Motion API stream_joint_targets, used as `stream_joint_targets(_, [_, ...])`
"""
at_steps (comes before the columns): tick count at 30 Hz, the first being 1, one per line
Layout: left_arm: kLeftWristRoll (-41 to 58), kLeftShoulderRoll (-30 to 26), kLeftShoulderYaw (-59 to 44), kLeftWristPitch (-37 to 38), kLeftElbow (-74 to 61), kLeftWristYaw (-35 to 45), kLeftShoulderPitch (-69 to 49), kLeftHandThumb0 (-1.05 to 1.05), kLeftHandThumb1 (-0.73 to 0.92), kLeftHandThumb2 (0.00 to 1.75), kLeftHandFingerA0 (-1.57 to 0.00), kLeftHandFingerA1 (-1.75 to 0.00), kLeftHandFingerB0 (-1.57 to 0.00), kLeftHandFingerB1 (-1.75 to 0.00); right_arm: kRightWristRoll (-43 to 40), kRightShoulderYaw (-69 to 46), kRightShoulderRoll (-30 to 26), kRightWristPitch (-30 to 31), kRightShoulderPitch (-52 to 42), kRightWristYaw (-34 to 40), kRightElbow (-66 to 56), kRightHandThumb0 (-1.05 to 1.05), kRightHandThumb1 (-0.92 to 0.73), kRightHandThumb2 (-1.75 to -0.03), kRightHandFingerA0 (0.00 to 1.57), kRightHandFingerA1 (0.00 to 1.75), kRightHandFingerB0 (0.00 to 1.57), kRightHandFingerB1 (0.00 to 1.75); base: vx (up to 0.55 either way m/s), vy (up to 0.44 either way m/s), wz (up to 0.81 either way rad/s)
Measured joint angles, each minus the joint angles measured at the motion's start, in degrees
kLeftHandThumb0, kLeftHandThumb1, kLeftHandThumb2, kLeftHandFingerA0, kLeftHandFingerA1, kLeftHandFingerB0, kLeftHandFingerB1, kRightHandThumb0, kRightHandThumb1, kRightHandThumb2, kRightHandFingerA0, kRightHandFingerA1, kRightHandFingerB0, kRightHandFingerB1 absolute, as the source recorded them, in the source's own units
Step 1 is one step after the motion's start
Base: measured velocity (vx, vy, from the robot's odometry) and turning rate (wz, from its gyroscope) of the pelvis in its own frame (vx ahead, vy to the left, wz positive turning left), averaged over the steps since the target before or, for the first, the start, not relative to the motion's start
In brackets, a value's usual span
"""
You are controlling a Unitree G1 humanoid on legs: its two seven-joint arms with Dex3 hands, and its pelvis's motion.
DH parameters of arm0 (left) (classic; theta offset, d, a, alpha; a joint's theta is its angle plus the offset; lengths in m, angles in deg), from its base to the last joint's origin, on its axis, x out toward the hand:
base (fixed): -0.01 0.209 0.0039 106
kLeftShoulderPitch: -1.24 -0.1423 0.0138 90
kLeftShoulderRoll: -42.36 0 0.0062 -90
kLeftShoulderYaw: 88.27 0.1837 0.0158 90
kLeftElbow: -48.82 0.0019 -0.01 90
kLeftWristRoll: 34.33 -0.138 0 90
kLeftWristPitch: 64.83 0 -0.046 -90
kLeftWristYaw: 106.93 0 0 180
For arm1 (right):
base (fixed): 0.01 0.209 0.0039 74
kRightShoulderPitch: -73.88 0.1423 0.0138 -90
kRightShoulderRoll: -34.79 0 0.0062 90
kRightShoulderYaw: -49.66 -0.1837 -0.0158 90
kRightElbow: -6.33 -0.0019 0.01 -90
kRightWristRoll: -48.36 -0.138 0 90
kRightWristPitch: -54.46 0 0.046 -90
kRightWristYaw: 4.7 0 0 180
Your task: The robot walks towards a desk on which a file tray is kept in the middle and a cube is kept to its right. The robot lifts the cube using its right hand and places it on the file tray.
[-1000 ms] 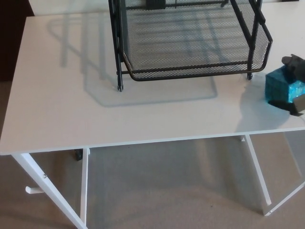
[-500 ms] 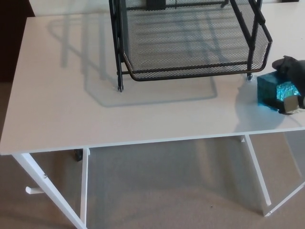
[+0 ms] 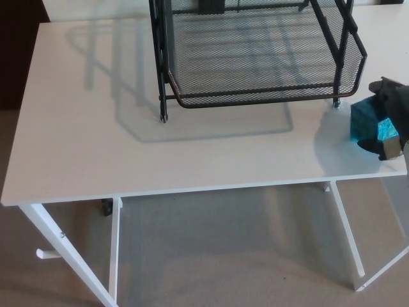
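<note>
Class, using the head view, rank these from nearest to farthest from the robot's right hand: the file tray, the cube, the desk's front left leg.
1. cube: held in the right hand, far right.
2. file tray: middle back of the desk, left of the hand.
3. front left leg: far left, below the desktop.

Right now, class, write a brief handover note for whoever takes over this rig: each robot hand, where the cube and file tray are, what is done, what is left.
Left robot hand: not in view.
Right robot hand: at the picture's right edge, closed on the blue cube.
Cube: right of the black mesh file tray, over the white desk's right end; lift-off unclear.
Done: cube grasped.
Left: lift it, set it on the tray.
</note>
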Motion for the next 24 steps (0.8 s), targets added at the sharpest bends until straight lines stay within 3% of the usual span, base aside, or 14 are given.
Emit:
stream_joint_targets(6, [-0.1,-0.4,0.4,0.2,-0.5,0.0,0.0,-1.03,0.92,0.79,-0.48,-1.02,-0.35,-0.87,1.6,1.2,-0.7,-2.6,-2.0,7.2,0.0,-0.34,-0.50,-0.89,1.16,1.36,0.80,1.11,0.00,0.000,0.00])
stream_joint_targets(7, [-0.1,-0.5,0.4,0.2,-0.5,0.0,0.0,-1.02,0.92,0.81,-0.45,-1.05,-0.34,-0.89,1.7,1.1,-1.2,-3.5,-2.6,8.3,-0.5,-0.34,-0.47,-0.85,1.16,1.39,0.85,1.20,0.00,0.000,0.00])
stream_joint_targets(8, [-0.1,-0.5,0.5,0.2,-0.6,0.0,0.0,-1.03,0.92,0.83,-0.46,-1.01,-0.35,-0.86,1.7,0.9,-2.0,-4.6,-3.3,9.2,-0.9,-0.22,-0.68,-0.59,0.80,1.75,0.61,1.59,0.00,0.000,0.00])
stream_joint_targets(9, [-0.2,-0.6,0.6,0.3,-0.6,0.0,0.0,-1.04,0.92,0.83,-0.43,-0.99,-0.37,-0.86,1.7,0.7,-2.6,-5.4,-3.7,9.7,-1.1,-0.20,-0.69,-0.61,0.79,1.75,0.61,1.61,0.00,0.000,0.00])
stream_joint_targets(11, [-0.3,-0.8,0.8,0.3,-0.6,0.1,-0.2,-1.04,0.92,0.81,-0.43,-1.01,-0.37,-0.88,1.7,-0.1,-4.0,-7.2,-4.7,10.7,-1.6,-0.19,-0.74,-0.66,0.81,1.71,0.66,1.47,0.00,0.000,0.00])
stream_joint_targets(12, [-0.4,-0.9,0.8,0.3,-0.6,0.1,-0.2,-0.96,0.71,1.28,-0.52,-0.93,-0.36,-0.80,1.6,-0.8,-4.7,-8.0,-5.0,11.0,-2.0,-0.18,-0.74,-0.67,0.84,1.68,0.69,1.38,0.00,0.000,0.00])
stream_joint_targets(13, [-0.4,-0.9,0.8,0.3,-0.6,0.1,-0.3,-0.96,0.71,1.28,-0.52,-0.93,-0.36,-0.80,1.5,-1.3,-5.3,-8.6,-5.1,11.2,-2.3,-0.18,-0.74,-0.67,0.84,1.68,0.69,1.38,0.00,0.000,0.00])
stream_joint_targets(14, [-0.3,-0.9,0.8,0.3,-0.6,0.1,-0.3,-1.05,0.92,0.80,-0.41,-1.00,-0.35,-0.88,1.4,-2.0,-6.1,-9.4,-5.1,11.6,-2.6,-0.18,-0.69,-0.69,0.99,1.64,0.80,1.29,0.00,0.000,0.00])
stream_joint_targets(16, [-0.4,-1.0,0.7,0.7,-0.6,0.2,-0.4,-1.04,0.92,0.80,-0.40,-1.00,-0.33,-0.87,1.2,-3.4,-7.1,-10.9,-5.1,12.2,-3.1,-0.20,-0.62,-0.72,1.02,1.57,0.87,1.13,0.00,0.000,0.00])
stream_joint_targets(17, [-0.4,-1.0,0.7,0.8,-0.6,0.2,-0.5,-0.95,0.73,1.31,-0.56,-0.95,-0.35,-0.79,1.2,-3.9,-7.5,-11.6,-5.1,12.3,-3.4,-0.16,-0.70,-0.71,0.90,1.61,0.84,1.11,0.00,0.000,0.00])
stream_joint_targets(19, [-0.3,-1.1,0.6,1.0,-0.8,0.2,-0.8,-0.95,0.74,1.32,-0.54,-0.96,-0.35,-0.80,1.2,-4.8,-8.4,-13.0,-5.1,12.6,-4.1,-0.17,-0.66,-0.69,0.88,1.64,0.81,1.25,0.00,0.000,0.00])
stream_joint_targets(20, [-0.3,-1.3,0.6,1.0,-0.9,0.2,-1.1,-1.05,0.92,0.83,-0.44,-1.04,-0.37,-0.91,1.2,-5.2,-8.8,-13.7,-5.0,12.6,-4.4,-0.16,-0.66,-0.70,0.87,1.65,0.81,1.25,0.00,0.000,0.00])
stream_joint_targets(21, [-0.3,-1.4,0.4,1.0,-1.0,0.2,-1.4,-1.05,0.92,0.84,-0.43,-1.03,-0.36,-0.90,1.0,-6.0,-9.6,-14.7,-5.0,12.6,-5.1,-0.16,-0.66,-0.70,0.89,1.62,0.83,1.14,0.00,0.000,0.00])
stream_joint_targets(24, [-0.3,-1.8,0.1,1.2,-1.2,0.3,-2.0,-1.04,0.92,0.83,-0.44,-1.04,-0.36,-0.91,0.5,-8.3,-11.3,-16.6,-5.0,12.5,-7.1,-0.17,-0.71,-0.73,0.83,1.64,0.78,1.23,0.00,0.000,0.00])
